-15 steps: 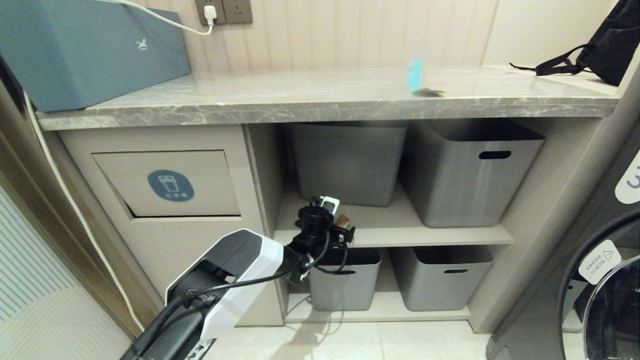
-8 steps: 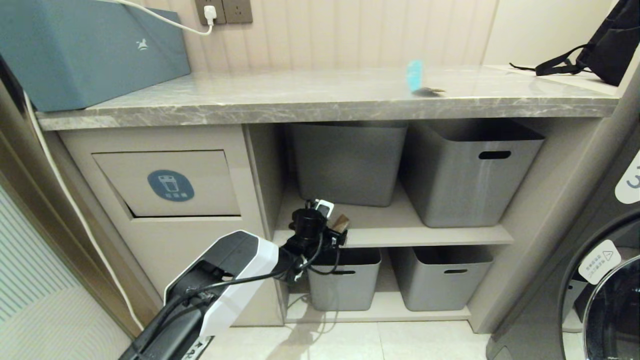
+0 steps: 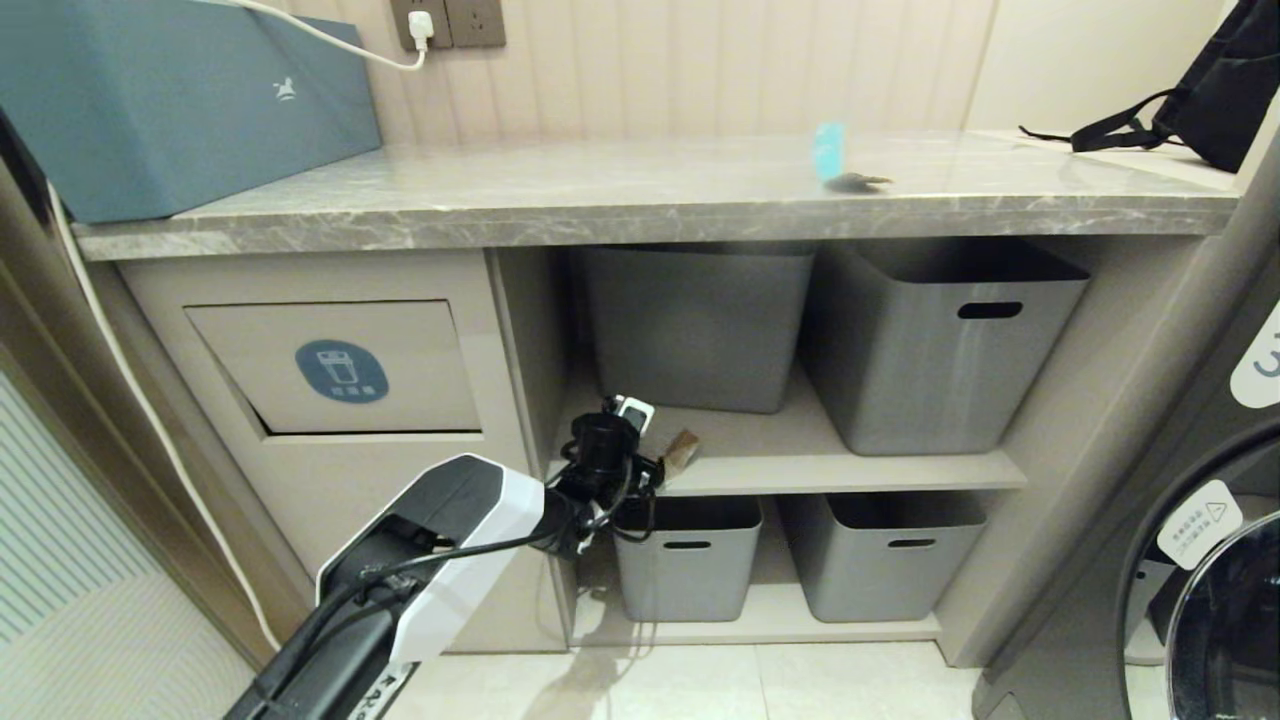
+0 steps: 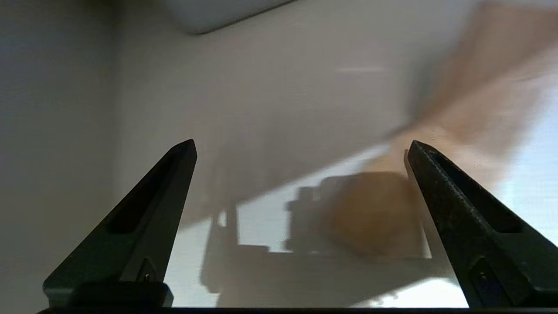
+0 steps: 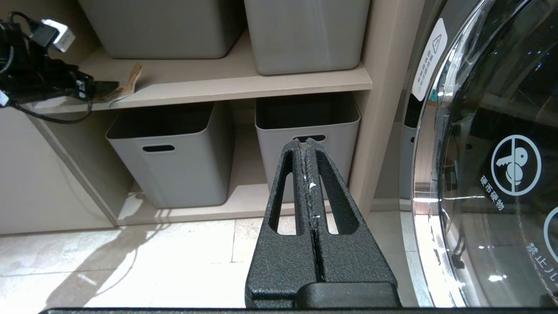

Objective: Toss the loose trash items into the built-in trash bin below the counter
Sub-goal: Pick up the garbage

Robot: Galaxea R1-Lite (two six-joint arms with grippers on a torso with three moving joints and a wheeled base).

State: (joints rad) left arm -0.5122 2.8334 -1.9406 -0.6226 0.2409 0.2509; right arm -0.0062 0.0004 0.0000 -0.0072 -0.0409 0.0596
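A long marble desk point(image 3: 640, 195) runs across the far side, with a teal box point(image 3: 180, 100) at its left end and a black backpack point(image 3: 1215, 90) at its far right. Below the desk on the left sits the trash bin point(image 3: 340, 368), its beige flap carrying a blue oval badge. To its right, grey tubs point(image 3: 940, 340) stand on the open shelves point(image 3: 800, 470), and a washing machine point(image 5: 488, 152) fills the right edge. The left gripper point(image 4: 301, 200) reaches onto the middle shelf with its fingers spread wide, a brown cardboard scrap point(image 3: 683, 449) lying just beside it on the shelf, not gripped. The right gripper point(image 5: 308, 150) hangs low near the washing machine, pressed together and empty. Another scrap point(image 3: 828, 152), blue side showing, stands on the desk towards the right.
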